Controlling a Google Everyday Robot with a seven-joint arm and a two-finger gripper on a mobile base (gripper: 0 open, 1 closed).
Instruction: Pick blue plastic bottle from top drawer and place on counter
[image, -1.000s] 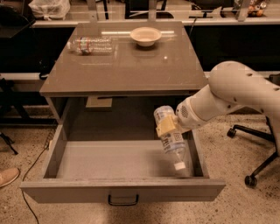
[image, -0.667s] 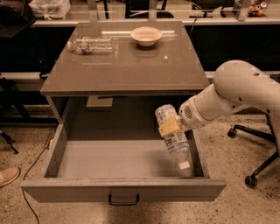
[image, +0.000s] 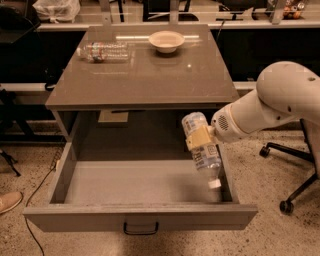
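Observation:
The blue plastic bottle (image: 203, 149) hangs cap-down over the right side of the open top drawer (image: 140, 215), its white cap near the drawer floor. My gripper (image: 200, 136) comes in from the right on a white arm and is shut on the bottle's body, just below the counter's front edge. The counter (image: 150, 75) is the glossy grey-brown top above the drawer.
A clear bottle with a red-and-blue label (image: 103, 51) lies on its side at the counter's back left. A shallow white bowl (image: 166, 40) sits at the back middle. An office chair base (image: 292, 190) stands on the floor to the right. A shoe (image: 9, 201) is at the left.
The gripper has lifted the bottle a little and moved it slightly right; the bottle stays tilted cap-down.

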